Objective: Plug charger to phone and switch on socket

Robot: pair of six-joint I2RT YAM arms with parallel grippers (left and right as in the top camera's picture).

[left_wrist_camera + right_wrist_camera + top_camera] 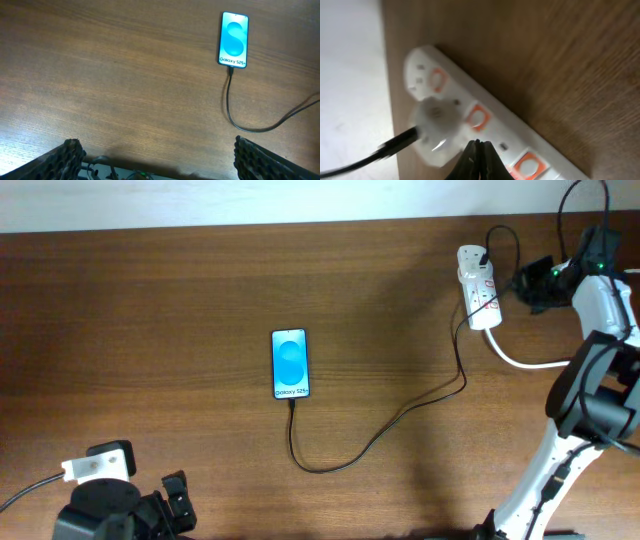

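Here the socket (497, 127) lies just beside the clenched, empty right hand (478, 148).

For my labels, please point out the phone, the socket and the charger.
phone (290, 363), overhead view, middle of blue screen.
socket (480, 290), overhead view, white body.
charger (228, 95), left wrist view, cable below the phone.

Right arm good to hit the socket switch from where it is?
Probably yes: the right gripper, shut, hangs just above the socket, tips close to a red switch. A white plug sits beside it, but nothing lies between.
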